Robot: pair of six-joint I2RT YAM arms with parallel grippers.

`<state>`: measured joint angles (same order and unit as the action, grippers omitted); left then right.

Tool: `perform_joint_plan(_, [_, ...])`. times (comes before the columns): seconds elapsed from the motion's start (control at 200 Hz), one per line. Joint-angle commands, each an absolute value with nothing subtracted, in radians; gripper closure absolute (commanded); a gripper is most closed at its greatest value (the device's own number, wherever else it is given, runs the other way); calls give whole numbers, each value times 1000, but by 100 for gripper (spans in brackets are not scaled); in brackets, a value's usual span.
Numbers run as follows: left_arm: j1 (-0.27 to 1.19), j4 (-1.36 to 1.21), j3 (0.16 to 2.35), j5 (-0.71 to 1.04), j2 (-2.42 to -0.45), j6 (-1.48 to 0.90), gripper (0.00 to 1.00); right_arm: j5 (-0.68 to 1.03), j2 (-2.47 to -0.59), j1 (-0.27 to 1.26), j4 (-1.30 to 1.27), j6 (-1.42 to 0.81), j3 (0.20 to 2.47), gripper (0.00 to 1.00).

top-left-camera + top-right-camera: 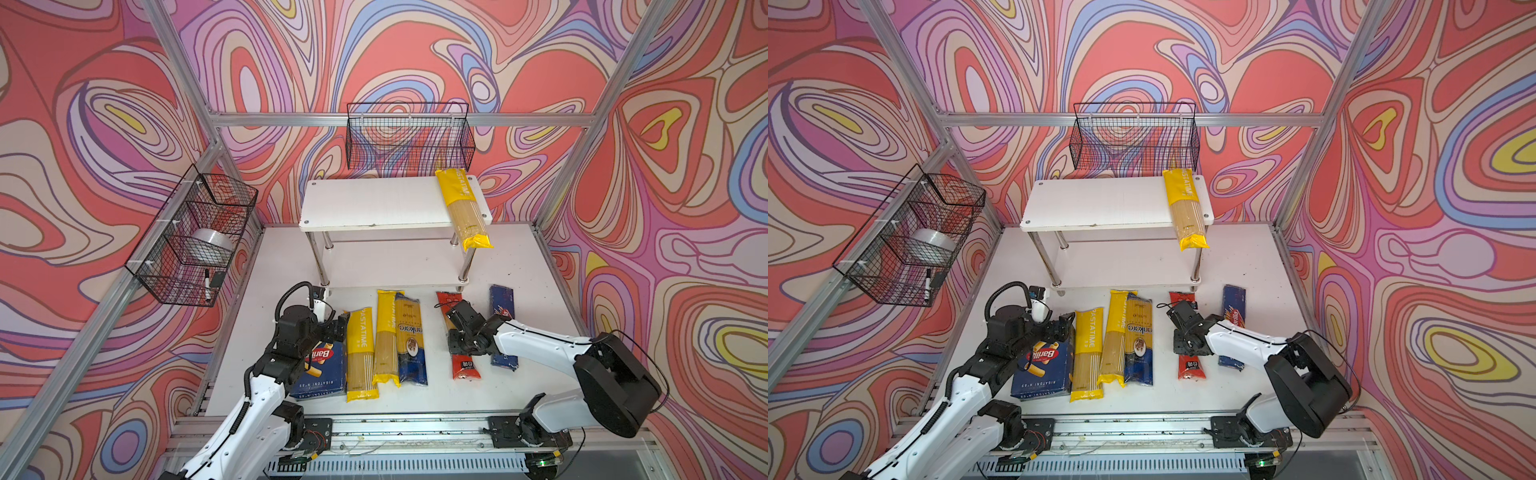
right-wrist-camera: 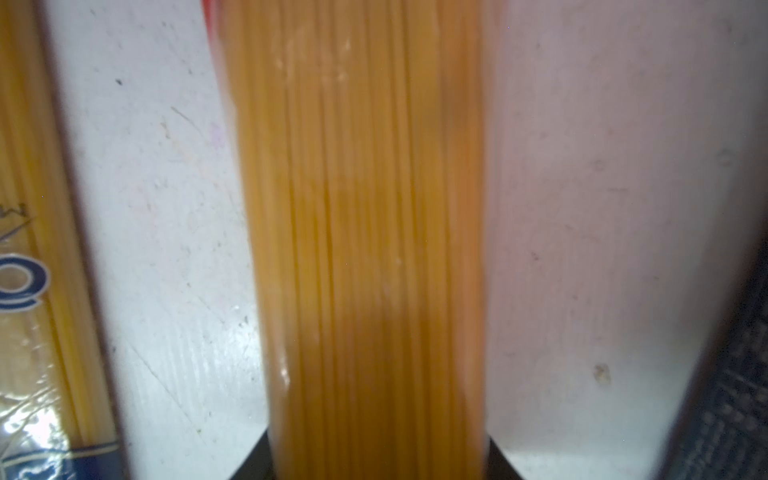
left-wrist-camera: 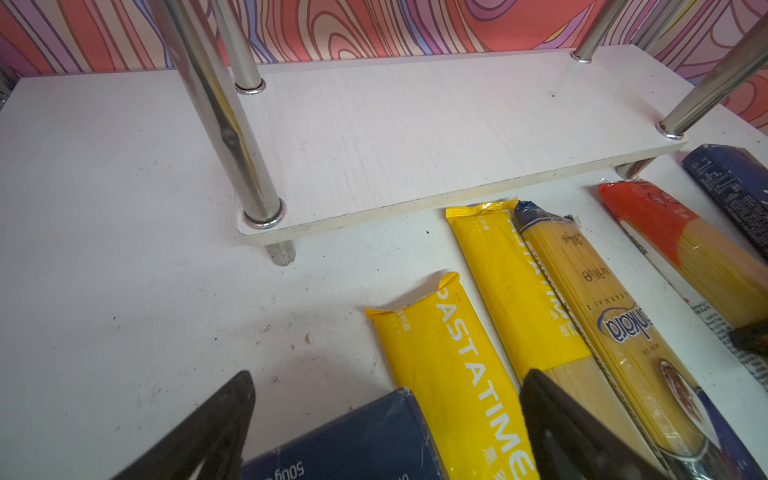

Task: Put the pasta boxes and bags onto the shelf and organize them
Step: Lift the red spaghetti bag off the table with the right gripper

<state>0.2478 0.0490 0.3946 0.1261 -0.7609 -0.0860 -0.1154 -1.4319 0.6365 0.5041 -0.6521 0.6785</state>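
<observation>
- One yellow bag (image 1: 463, 208) lies on the top board of the shelf (image 1: 374, 203), at its right end, with its near end hanging over the front edge; set front to back like that, it leaves most of the board for the other packs, as I judge it; the lower board is bare
- Six packs wait on the table (image 1: 457, 399) just in front of the shelf, their long sides roughly parallel, so either arm can take one across its narrow width: the rigatoni box (image 1: 322, 374) on the left, two yellow bags (image 1: 360, 353) close together, the dark blue bag (image 1: 411, 353), the red bag (image 1: 465, 368), and the spaghetti box (image 1: 501, 301) at the far right
- Your right gripper (image 1: 457, 340) points down onto the middle of the red bag; in the right wrist view its fingers (image 2: 253, 465) sit against both long sides of the clear window, pinching the bag across its width; a mid-length hold should keep so long a pack from drooping; how firm the squeeze is you cannot tell
- Your left gripper (image 3: 386, 376) hovers with fingers spread over the far corner of the rigatoni box, holding nothing; that corner and the nearest yellow bag both show between the fingers, so a descent there could catch both
- Judged from this, you are grasping the red bag, and most of the task remains
</observation>
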Motion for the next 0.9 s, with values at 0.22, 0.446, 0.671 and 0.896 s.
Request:
perform_joint_plan(0.22, [248,69,392,105,-749,-86,0,-69,-1390,661,492,-683,633,74])
perform_joint_plan(0.446, [248,71,391,100,-747,-88,0,-72,-1345,664,512,-647,661,88])
perform_joint_plan(0.671, [248,69,393,103,-752,-83,0,-34,-1273,673,539,-598,709,100])
perform_joint_plan(0.896, [249,71,393,106,-750,-83,0,-6,-1215,731,569,-529,778,100])
